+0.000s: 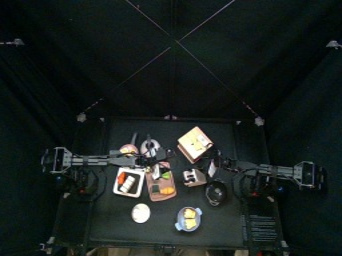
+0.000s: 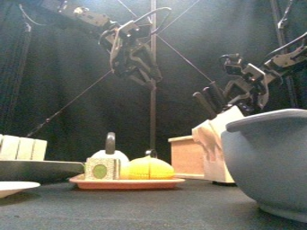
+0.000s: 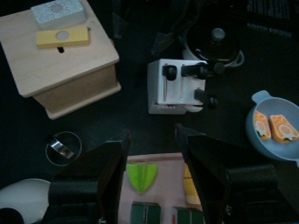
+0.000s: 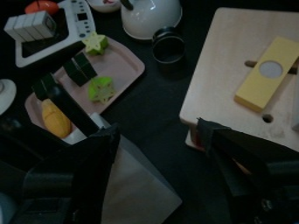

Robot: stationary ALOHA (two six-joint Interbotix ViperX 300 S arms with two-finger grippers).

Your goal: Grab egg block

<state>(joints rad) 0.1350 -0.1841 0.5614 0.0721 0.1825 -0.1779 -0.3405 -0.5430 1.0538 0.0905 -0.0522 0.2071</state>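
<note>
The egg block (image 3: 61, 36), a flat yellow piece with a white disc, lies on top of a pale wooden box (image 3: 59, 74), next to a white block (image 3: 59, 10). It also shows in the right wrist view (image 4: 268, 72) on the same box (image 4: 239, 52). The box stands at the table's back middle (image 1: 197, 142). My left gripper (image 3: 158, 162) is open and empty, held above the table to the box's left (image 1: 144, 150). My right gripper (image 4: 158, 157) (image 1: 214, 168) is open and empty, hanging just in front of the box. Neither touches the egg block.
A pink tray (image 4: 87, 79) with sushi pieces and a green star-shaped piece lies in the middle. Around it are a white teapot (image 4: 152, 13), a small black cup (image 4: 170, 45), a white toy appliance (image 3: 176, 85), a black pot (image 3: 216, 39) and a blue bowl (image 3: 278, 127).
</note>
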